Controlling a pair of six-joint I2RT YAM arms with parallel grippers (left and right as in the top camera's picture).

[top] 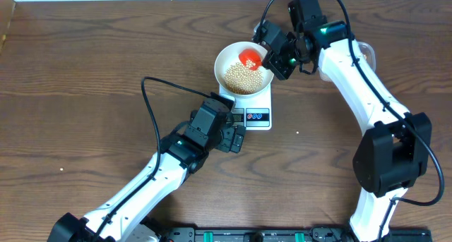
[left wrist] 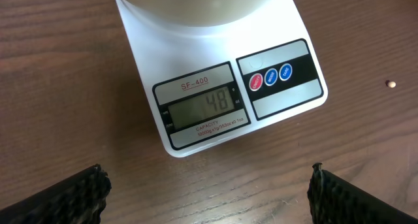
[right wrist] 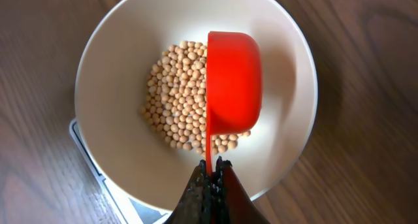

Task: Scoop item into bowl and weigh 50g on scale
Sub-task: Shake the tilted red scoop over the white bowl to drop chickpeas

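Observation:
The white bowl [top: 227, 58] stands on the white scale [top: 256, 101] and holds a heap of pale-tan beans [top: 241, 77]. In the right wrist view the beans [right wrist: 176, 100] lie in the bowl [right wrist: 104, 145]. My right gripper [right wrist: 210, 166] is shut on the handle of a red scoop [right wrist: 234, 80], tipped on its side over the bowl; it shows overhead too [top: 250, 57]. My left gripper [left wrist: 208, 185] is open and empty just in front of the scale [left wrist: 150, 48], whose display [left wrist: 204, 105] reads 48.
A single stray bean [left wrist: 391, 84] lies on the wood right of the scale. Part of a clear tub [top: 366, 53] shows behind the right arm. A black cable [top: 152, 108] loops left of the left arm.

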